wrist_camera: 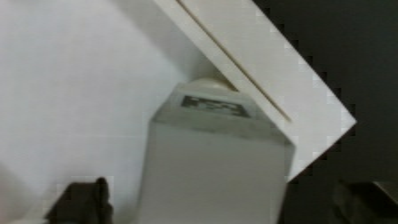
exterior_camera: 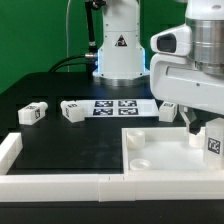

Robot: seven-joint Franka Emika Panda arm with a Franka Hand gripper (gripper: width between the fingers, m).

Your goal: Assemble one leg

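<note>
On the black table (exterior_camera: 60, 140), at the exterior view's left, two loose legs (exterior_camera: 33, 113) (exterior_camera: 72, 110) lie beside the marker board (exterior_camera: 118, 106). Further right sits the white panel (exterior_camera: 165, 160), where the gripper (exterior_camera: 192, 122) stands a tagged leg (exterior_camera: 213, 139) upright near its far corner, fingers open around it; the wrist view shows this leg (wrist_camera: 214, 104) against the panel's rim (wrist_camera: 267, 65).
</note>
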